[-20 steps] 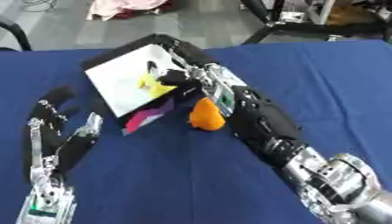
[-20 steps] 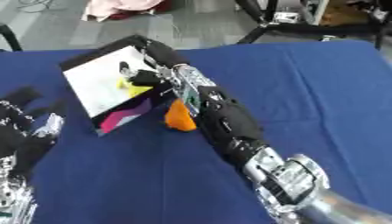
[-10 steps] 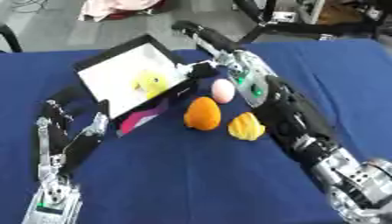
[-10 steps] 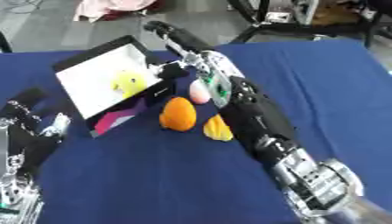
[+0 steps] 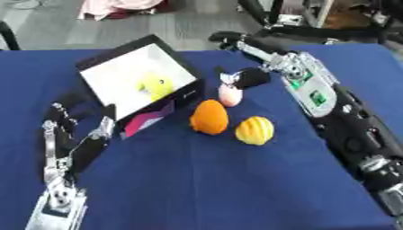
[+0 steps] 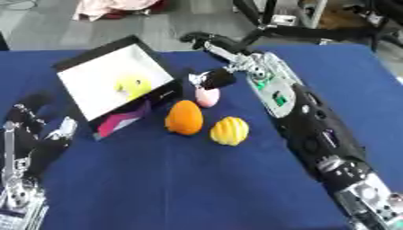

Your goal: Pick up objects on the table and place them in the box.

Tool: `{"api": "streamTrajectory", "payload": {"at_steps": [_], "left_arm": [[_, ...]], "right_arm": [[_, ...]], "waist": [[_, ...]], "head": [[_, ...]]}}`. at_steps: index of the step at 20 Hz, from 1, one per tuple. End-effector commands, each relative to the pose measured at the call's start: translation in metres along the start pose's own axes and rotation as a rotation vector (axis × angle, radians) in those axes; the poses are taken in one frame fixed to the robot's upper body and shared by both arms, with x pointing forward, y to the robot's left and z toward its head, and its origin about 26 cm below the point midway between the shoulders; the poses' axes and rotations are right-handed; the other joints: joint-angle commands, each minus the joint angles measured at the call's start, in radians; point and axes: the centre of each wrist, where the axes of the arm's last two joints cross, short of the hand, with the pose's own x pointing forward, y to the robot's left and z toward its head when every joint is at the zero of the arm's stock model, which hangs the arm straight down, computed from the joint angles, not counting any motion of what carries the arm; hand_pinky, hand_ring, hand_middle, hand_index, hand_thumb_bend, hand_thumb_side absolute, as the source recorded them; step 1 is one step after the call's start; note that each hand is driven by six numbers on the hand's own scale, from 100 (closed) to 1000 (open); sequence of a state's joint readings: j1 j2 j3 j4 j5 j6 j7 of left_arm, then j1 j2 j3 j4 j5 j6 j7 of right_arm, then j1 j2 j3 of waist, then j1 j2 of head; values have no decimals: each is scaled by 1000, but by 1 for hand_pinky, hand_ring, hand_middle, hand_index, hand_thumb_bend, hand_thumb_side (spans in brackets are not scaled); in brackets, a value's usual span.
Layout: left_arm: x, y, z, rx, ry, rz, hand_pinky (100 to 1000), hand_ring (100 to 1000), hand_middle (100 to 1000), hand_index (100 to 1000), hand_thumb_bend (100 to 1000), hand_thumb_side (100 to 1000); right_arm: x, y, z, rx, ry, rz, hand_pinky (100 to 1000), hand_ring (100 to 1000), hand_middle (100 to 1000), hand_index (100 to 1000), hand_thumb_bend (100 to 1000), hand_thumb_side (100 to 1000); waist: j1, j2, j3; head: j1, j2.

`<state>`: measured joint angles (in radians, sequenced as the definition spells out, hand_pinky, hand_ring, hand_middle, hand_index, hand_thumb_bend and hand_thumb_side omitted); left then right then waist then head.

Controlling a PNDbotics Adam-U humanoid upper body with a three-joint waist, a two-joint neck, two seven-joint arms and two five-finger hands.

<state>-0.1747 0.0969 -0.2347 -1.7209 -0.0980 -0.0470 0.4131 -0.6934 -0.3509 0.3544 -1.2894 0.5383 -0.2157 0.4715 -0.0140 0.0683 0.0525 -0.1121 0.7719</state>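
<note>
A black box [image 5: 102,58] with a white inside lies tilted at the left of the blue table, and a yellow object [image 5: 157,85] lies in it. To the right of the box a small pink object [image 5: 229,95], an orange fruit [image 5: 209,117] and a ribbed yellow fruit [image 5: 255,130] lie on the cloth. My right hand [image 5: 271,60] hovers behind the pink object, open and holding nothing, fingers stretched toward the far left. Its dark thumb [image 5: 250,77] hangs just above the pink object. My left hand [image 5: 75,137] rests open at the lower left, fingers up.
A magenta flap [image 5: 146,120] sticks out at the box's near side. Beyond the table's far edge are a pink cloth [image 5: 118,6] on the floor and black equipment frames [image 5: 315,27]. Bare blue cloth [image 5: 204,188] spreads in front of the fruits.
My right hand has pulled back out of the box toward the right, leaving the yellow object inside. The yellow fruit, hidden a second ago, now shows. The left hand stays put.
</note>
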Motion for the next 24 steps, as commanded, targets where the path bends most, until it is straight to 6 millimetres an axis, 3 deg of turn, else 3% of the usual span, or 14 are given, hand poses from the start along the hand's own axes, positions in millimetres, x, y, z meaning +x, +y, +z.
{"api": "streamTrajectory", "payload": {"at_steps": [1, 5, 7, 8, 11, 12, 18, 23, 24], "left_arm": [[4, 5, -3, 4, -20, -12, 735, 859, 638, 750, 458, 155], [4, 5, -3, 5, -19, -11, 735, 859, 637, 750, 459, 154], [3, 5, -2, 4, -17, -11, 734, 859, 637, 750, 460, 155], [3, 5, -2, 4, -16, -11, 734, 859, 637, 750, 460, 155], [3, 5, -2, 3, -16, -11, 734, 859, 637, 750, 461, 154], [3, 5, -2, 4, -15, -11, 734, 859, 637, 750, 462, 155], [3, 4, -2, 2, -14, -9, 734, 860, 637, 750, 464, 154], [4, 3, -2, 1, -15, -5, 733, 860, 637, 750, 464, 153], [4, 3, -2, 0, -15, -4, 733, 860, 637, 750, 464, 153]], "right_arm": [[7, 3, 0, 104, -52, 85, 913, 919, 1000, 994, 100, 841], [-4, 16, -3, 231, -47, 144, 927, 923, 998, 993, 100, 852], [-6, 14, -4, 278, -46, 187, 938, 924, 983, 990, 100, 723], [-5, 12, -5, 294, -44, 208, 938, 924, 983, 990, 100, 733], [-2, 3, -6, 291, -27, 263, 938, 905, 948, 974, 100, 405], [-1, 1, -7, 280, -21, 277, 936, 899, 939, 970, 100, 362], [4, -7, -15, 182, 4, 361, 889, 802, 772, 843, 100, 474], [9, -9, -25, 106, 2, 434, 828, 654, 484, 592, 106, 529], [8, -8, -26, 97, 2, 446, 825, 646, 471, 581, 101, 527]], "waist": [[-8, -19, -3], [-6, -22, -3], [-6, -23, -4], [-6, -23, -4], [-4, -22, -4], [-4, -22, -4], [-3, -22, -1], [-1, -22, 4], [-1, -22, 4]], "head": [[1, -2], [1, -2], [1, -2], [1, -2], [0, -2], [0, -2], [-5, -2], [-8, -2], [-9, -2]]}}
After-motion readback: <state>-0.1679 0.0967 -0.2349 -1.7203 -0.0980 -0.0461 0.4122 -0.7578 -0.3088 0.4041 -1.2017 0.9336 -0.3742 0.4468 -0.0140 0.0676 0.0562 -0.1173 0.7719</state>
